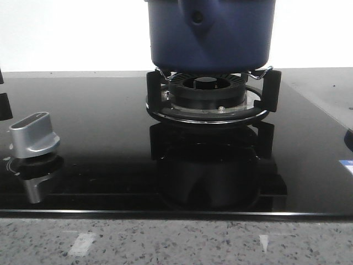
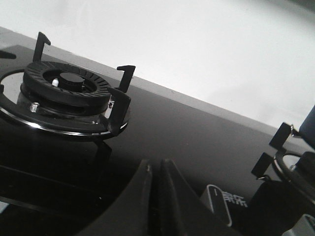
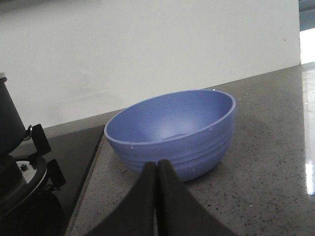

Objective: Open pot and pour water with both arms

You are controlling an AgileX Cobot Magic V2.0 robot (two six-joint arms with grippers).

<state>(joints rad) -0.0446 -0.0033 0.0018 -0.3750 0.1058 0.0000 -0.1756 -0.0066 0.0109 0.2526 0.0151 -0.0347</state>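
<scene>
The dark navy-blue pot (image 1: 209,33) stands on the burner grate (image 1: 212,94) at the back middle of the black glass hob; its top is cut off by the frame. A sliver of it shows in the left wrist view (image 2: 310,129) and in the right wrist view (image 3: 9,123). My left gripper (image 2: 157,164) is shut and empty, low over the hob between the two burners. My right gripper (image 3: 157,164) is shut and empty, over the stone counter just in front of an empty light-blue bowl (image 3: 172,130). Neither gripper shows in the front view.
A second burner (image 2: 69,91) without a pot lies left of the pot. A silver control knob (image 1: 34,135) stands at the hob's front left; another knob (image 2: 219,204) is near my left gripper. The speckled stone counter (image 1: 176,240) runs along the front and right.
</scene>
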